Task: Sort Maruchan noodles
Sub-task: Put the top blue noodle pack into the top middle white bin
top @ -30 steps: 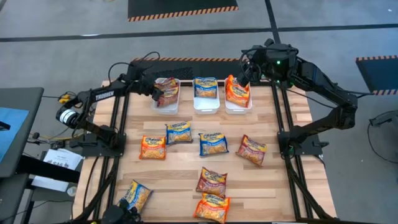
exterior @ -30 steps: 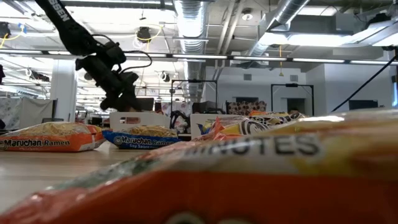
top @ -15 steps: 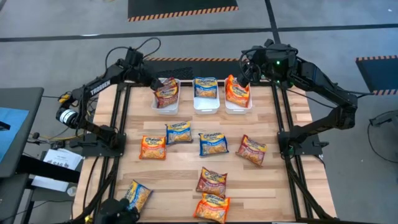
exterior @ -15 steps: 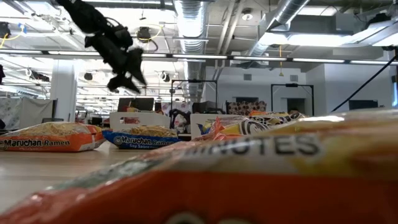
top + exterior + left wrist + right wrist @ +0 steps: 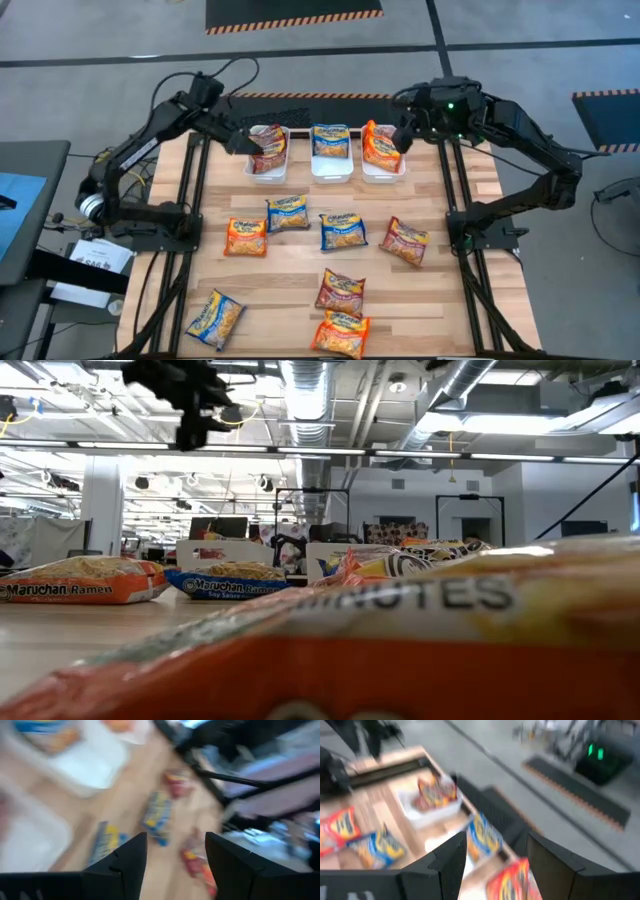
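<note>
Three white bins stand in a row at the table's far edge. The left bin (image 5: pixel 267 165) holds dark red Maruchan noodles (image 5: pixel 267 147), the middle bin (image 5: pixel 331 165) a blue packet (image 5: pixel 331 141), and the right bin (image 5: pixel 384 170) an orange packet (image 5: pixel 380 145) leaning on the bin's wall. Several loose packets lie flat on the wood, among them an orange one (image 5: pixel 246 237), a blue one (image 5: pixel 343 231) and a dark red one (image 5: pixel 405 240). My left gripper (image 5: pixel 243 143) (image 5: pixel 175 865) hangs open and empty, high beside the left bin. My right gripper (image 5: pixel 398 137) (image 5: pixel 495 865) hovers open and empty over the right bin.
Black frame rails (image 5: pixel 455 200) run along both sides of the wooden table (image 5: pixel 300 270). More packets lie near the front edge: blue (image 5: pixel 218 318), dark red (image 5: pixel 340 292) and orange (image 5: pixel 340 334). In the low view the left arm (image 5: pixel 190 400) shows high above the packets.
My left gripper has risen steeply out of the left bin, drawn back a little toward the table's left edge and tipped up from pointing down. The dark red packet has stayed in the bin. My right gripper has tipped slightly over the right bin.
</note>
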